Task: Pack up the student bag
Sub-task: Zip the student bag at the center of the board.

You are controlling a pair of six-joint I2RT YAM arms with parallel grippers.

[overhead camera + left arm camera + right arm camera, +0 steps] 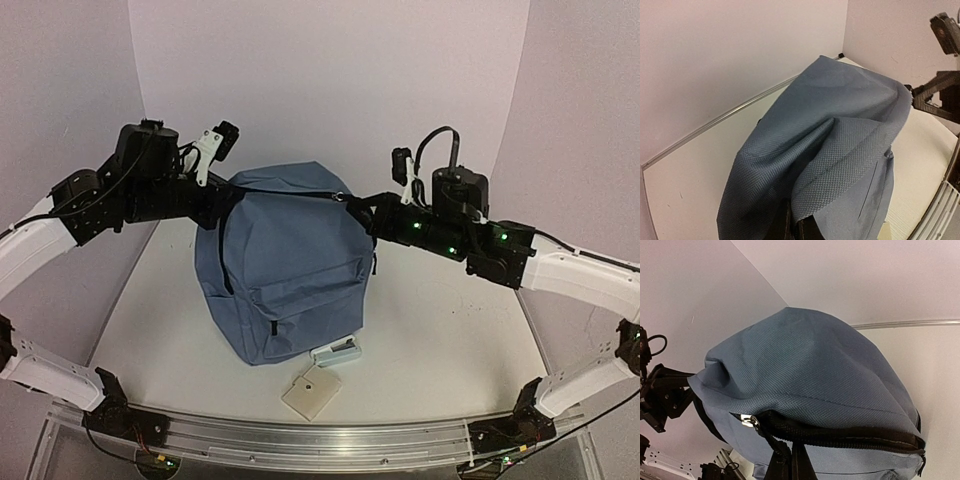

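The student bag [285, 270] is a slate-blue backpack standing in the middle of the table, held up between both arms. My left gripper [216, 205] is shut on the fabric at its upper left edge. In the left wrist view the fabric [840, 115] folds down into my closed gripper [796, 221]. My right gripper [366, 211] is shut on the black pull cord at the bag's upper right. In the right wrist view the gripper [791, 459] pinches that cord just below the black zipper [850, 434], beside the silver slider [748, 421]. The zipper looks open along the part in view.
A small white and teal box [336, 352] lies at the bag's front foot. A flat beige square [311, 393] lies in front of it. The metal rail [320, 443] runs along the near edge. Walls close in behind and at both sides.
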